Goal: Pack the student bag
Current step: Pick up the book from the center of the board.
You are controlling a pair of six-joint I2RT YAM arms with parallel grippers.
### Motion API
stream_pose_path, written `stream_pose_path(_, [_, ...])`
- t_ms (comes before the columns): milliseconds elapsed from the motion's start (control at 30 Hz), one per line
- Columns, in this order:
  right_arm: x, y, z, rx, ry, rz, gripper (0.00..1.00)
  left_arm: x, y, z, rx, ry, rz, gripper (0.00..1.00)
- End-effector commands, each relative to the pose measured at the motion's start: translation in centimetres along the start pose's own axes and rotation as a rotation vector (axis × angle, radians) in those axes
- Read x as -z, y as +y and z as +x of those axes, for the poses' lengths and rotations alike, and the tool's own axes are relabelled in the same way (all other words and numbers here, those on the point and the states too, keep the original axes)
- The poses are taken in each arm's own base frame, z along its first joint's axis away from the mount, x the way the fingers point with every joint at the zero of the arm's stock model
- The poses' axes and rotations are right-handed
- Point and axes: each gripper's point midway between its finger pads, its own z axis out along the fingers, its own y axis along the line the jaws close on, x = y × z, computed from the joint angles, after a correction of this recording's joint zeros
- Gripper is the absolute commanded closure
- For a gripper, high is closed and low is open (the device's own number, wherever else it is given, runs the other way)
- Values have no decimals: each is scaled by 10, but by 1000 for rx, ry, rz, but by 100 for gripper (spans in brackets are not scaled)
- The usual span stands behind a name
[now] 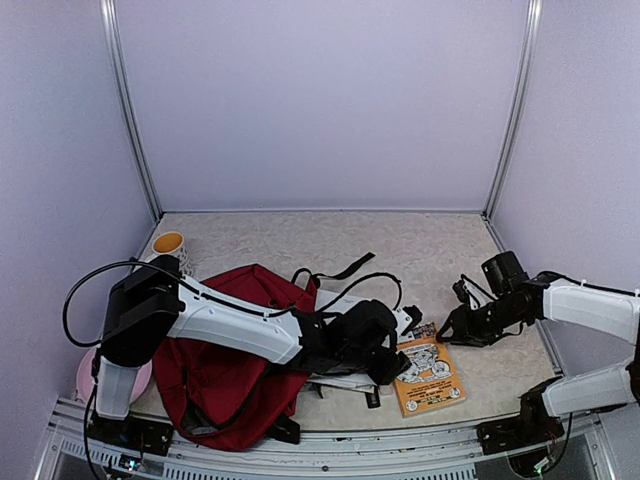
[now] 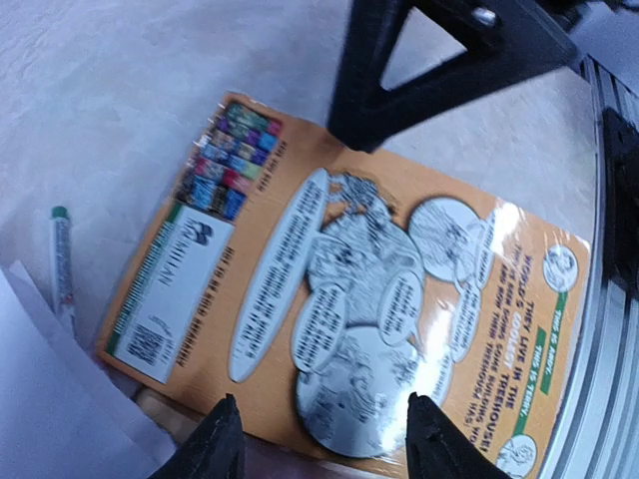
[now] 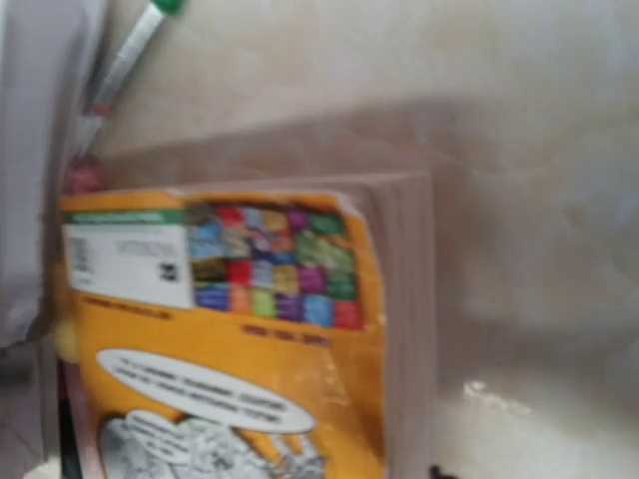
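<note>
The dark red student bag (image 1: 225, 375) lies slumped at the front left, and my left arm reaches across it. An orange comic-covered book (image 1: 430, 375) lies flat to its right; it also shows in the left wrist view (image 2: 349, 289) and the right wrist view (image 3: 250, 329). My left gripper (image 2: 324, 439) is open and empty, its fingertips (image 2: 215, 444) just over the book's near-left edge. My right gripper (image 1: 452, 328) hovers low at the book's far right corner. Only one dark fingertip (image 3: 439, 471) shows in its own view, off-centre, with nothing between the jaws.
A green-capped pen (image 2: 62, 259) and white paper (image 2: 45, 399) lie left of the book. Black bag straps (image 1: 345, 270) trail behind it. An orange cup (image 1: 168, 243) stands at the back left, and a pink disc (image 1: 85, 378) lies by the left base. The metal front rail (image 2: 599, 329) runs close to the book.
</note>
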Motion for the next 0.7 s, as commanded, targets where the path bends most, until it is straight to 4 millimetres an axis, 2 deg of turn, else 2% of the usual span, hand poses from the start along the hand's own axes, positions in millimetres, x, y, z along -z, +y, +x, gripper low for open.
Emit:
stream_pose_path(0, [-12,-9,11,-12,35,21,42,0,7,43,-17,147,-59,48])
stream_pose_path(100, [-18,-11,16,-13,52,21,35,-9,5,59,-5,196,-38,49])
stream_pose_path(133, [-21,-13,18,-15,63,24,24,-10,6,61,-5,207,-39,50])
stream_pose_path(167, [-23,-14,21,-17,74,26,8,-12,7,62,-2,211,-39,51])
stream_pose_path(200, [-25,-13,22,-15,79,19,5,-12,7,62,-1,211,-32,51])
stream_pose_path(333, [-33,0,30,-25,105,-79,5,-19,10,72,28,230,13,51])
stream_pose_path(433, [-36,13,35,-21,124,-154,10,-25,17,81,62,252,31,54])
stream_pose_path(567, [-31,32,31,-12,104,-250,13,-28,19,84,75,259,44,57])
stream_pose_path(667, [-31,14,21,-19,72,-125,14,-15,15,61,40,211,22,57])
